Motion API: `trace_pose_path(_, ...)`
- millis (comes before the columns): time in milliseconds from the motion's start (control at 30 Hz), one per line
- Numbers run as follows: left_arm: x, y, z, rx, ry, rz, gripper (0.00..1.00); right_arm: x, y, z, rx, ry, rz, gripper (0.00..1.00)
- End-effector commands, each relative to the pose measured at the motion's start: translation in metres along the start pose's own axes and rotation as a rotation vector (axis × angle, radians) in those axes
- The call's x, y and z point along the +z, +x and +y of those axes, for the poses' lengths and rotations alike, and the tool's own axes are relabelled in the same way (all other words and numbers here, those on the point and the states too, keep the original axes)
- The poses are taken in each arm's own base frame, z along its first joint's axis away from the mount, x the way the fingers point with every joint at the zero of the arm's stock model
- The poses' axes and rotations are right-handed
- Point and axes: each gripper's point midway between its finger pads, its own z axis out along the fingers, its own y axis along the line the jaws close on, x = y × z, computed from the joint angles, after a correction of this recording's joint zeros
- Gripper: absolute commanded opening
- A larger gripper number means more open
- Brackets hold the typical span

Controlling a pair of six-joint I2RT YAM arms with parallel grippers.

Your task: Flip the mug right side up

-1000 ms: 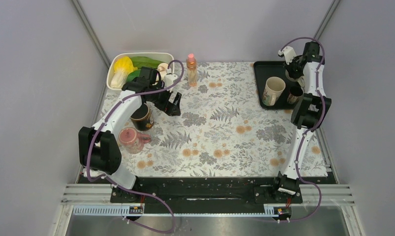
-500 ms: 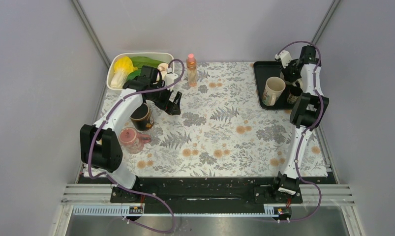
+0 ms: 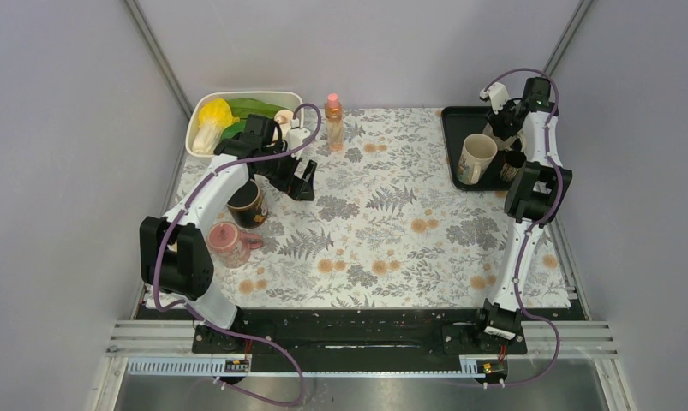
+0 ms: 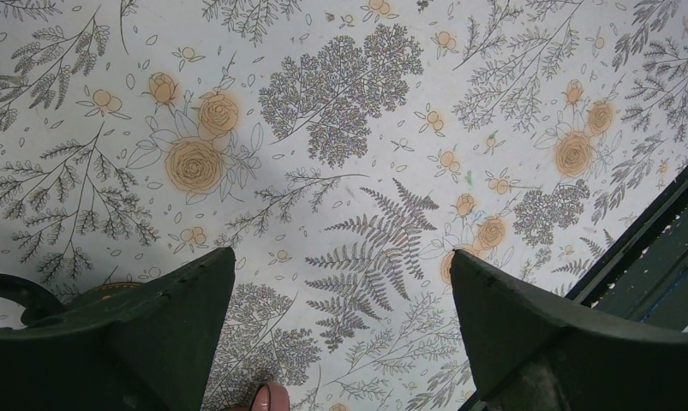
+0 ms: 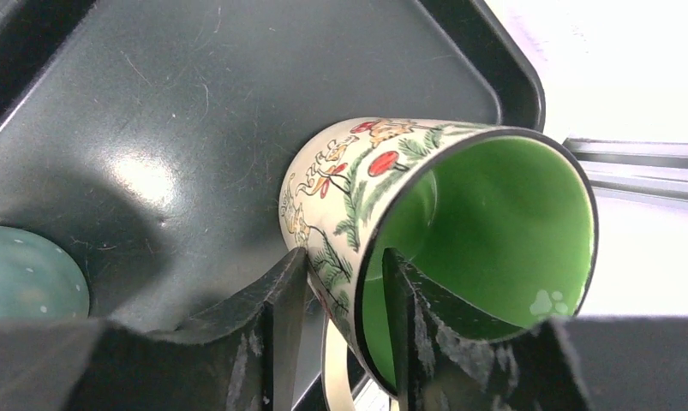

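Note:
A cream mug (image 5: 383,171) with tree and animal prints and a green inside stands upright on the black tray (image 5: 152,103), its mouth towards the camera. My right gripper (image 5: 344,257) is opening around the mug's wall at the rim, one finger outside and one inside. In the top view the right gripper (image 3: 505,127) is over the far part of the tray (image 3: 453,128); that mug is mostly hidden there. My left gripper (image 4: 340,254) is open and empty over the floral tablecloth, also seen in the top view (image 3: 304,178).
A second cream mug (image 3: 475,158) and a dark mug (image 3: 512,166) stand on the tray. A teal round shape (image 5: 19,282) lies on the tray. A black mug (image 3: 248,204), a pink mug (image 3: 228,242), a bottle (image 3: 332,122) and a white bin (image 3: 237,96) of vegetables are at the left.
My right gripper has moved a little towards the far side of the tray. The left arm has not moved.

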Motion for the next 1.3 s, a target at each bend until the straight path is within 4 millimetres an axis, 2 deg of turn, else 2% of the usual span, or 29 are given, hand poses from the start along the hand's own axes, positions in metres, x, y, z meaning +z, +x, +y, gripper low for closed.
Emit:
trace_pose_path(0,-0.009,-0.02,0.002,0.047,-0.02,-0.054,0.99,-0.049,-0.045,-0.044,-0.046,0.154,-0.094,0.46)
trace_pose_path(133,-0.011,-0.019,0.002,0.054,-0.022,-0.055,0.99,-0.052,-0.041,-0.041,-0.045,0.151,-0.074,0.47)
trace_pose_path(167,-0.011,-0.018,0.001,0.055,-0.02,-0.055,0.99,-0.054,-0.039,-0.039,-0.052,0.146,-0.065,0.44)
trace_pose_path(267,-0.012,-0.018,0.0,0.062,-0.021,-0.057,0.99,-0.057,-0.034,-0.037,-0.075,0.14,-0.038,0.17)
trace_pose_path(467,-0.015,-0.018,-0.002,0.069,-0.02,-0.064,0.99,-0.063,-0.02,-0.025,-0.106,0.101,0.013,0.13)
trace_pose_path(800,-0.017,-0.02,-0.003,0.073,-0.016,-0.071,0.99,-0.098,-0.016,-0.027,-0.12,0.08,0.016,0.14)
trace_pose_path(1033,-0.017,-0.021,-0.005,0.074,-0.008,-0.075,0.99,-0.099,-0.006,-0.01,-0.11,0.005,0.021,0.15)
trace_pose_path(1167,-0.017,-0.021,-0.004,0.078,-0.008,-0.075,0.99,-0.096,-0.001,-0.011,-0.11,0.01,0.033,0.27)
trace_pose_path(1267,-0.017,-0.021,-0.005,0.075,-0.007,-0.075,0.99,-0.099,-0.005,-0.016,-0.114,0.031,0.025,0.37)
